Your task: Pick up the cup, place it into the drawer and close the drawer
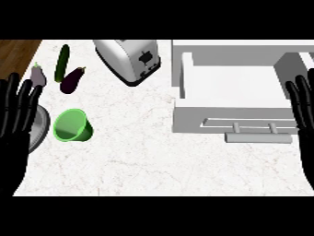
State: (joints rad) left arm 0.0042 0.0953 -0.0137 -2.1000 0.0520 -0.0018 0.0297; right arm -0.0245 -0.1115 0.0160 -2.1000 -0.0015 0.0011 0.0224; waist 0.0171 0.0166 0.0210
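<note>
Step in hand: picking up the cup, not yet begun. The green cup (72, 125) lies on the white marbled worktop (159, 156), left of centre, tipped so its mouth faces up and toward the viewer, just beside a grey round plate (41, 125) partly hidden under the left hand. The left hand (8, 124) is at the left edge, fingers straight and up, holding nothing; the right hand (311, 115) is at the right edge, also flat and empty. The white drawer (230, 87) is pulled out at the right, nothing inside, its handle (258, 137) on the near front. Best bet: use the left hand since it is nearest, come in from the side of the cup, wrap fingers round the wall below the rim, keep clear of the plate edge. Cup looks light and tapered, could roll or slip if nudged first. Then carry it across to the drawer, well apart from the cup, avoiding the toaster (129, 60). Two eggplants (71, 79) and a cucumber (62, 62) sit behind the cup, out of the path.
</note>
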